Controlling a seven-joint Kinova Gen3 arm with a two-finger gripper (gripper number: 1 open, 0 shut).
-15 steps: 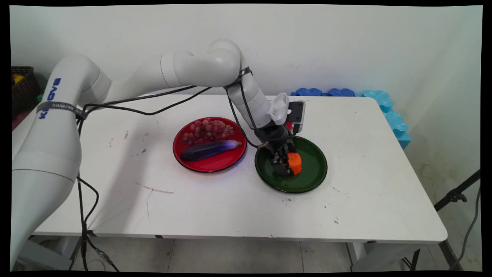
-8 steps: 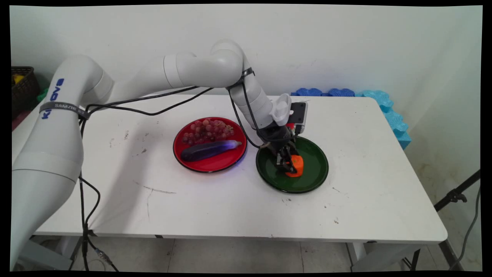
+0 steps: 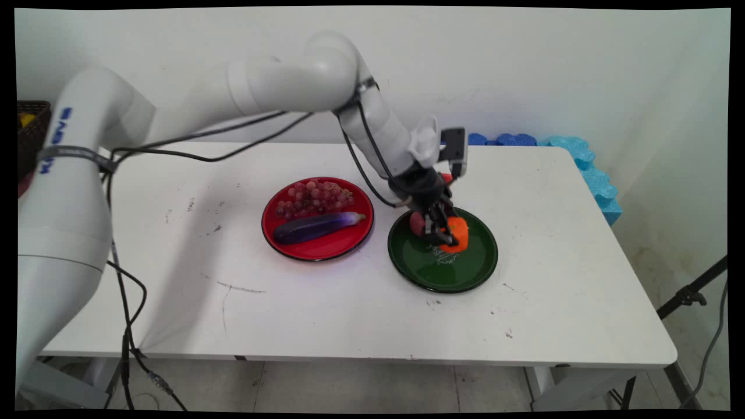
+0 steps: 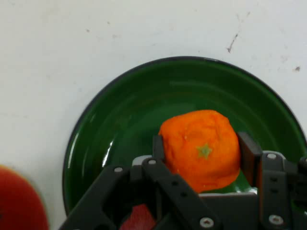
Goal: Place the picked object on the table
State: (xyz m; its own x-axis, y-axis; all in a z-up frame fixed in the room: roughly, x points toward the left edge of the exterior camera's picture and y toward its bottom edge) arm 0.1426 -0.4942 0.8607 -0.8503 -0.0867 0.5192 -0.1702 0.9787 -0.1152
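the gripper [image 3: 447, 231] is closed on an orange fruit [image 3: 455, 234], which sits squarely between the two black fingers [image 4: 250, 152]; in the hand view one finger presses each side of the orange fruit [image 4: 201, 147], whose small green stem mark faces the camera. taking the green plate [image 3: 465, 272] as the landmark, the fruit hangs above the plate's far-middle part and looks lifted clear of its surface, though from the main view alone i cannot be sure of the gap; in the hand view the green plate [image 4: 124, 120] spreads out beneath and around the fruit. a reddish round thing [image 3: 417, 222] shows at the plate's far-left rim, partly hidden behind the gripper, and i cannot tell what it is. just left of the green plate, near but not touching it, lies a red plate [image 3: 326, 249] holding an eggplant [image 3: 317, 226] and, behind that, a bunch of grapes [image 3: 314, 198]. both plates rest on the white table [image 3: 349, 314]. beyond the green plate, at the table's far right corner, lie blue foam pieces [image 3: 582, 157].
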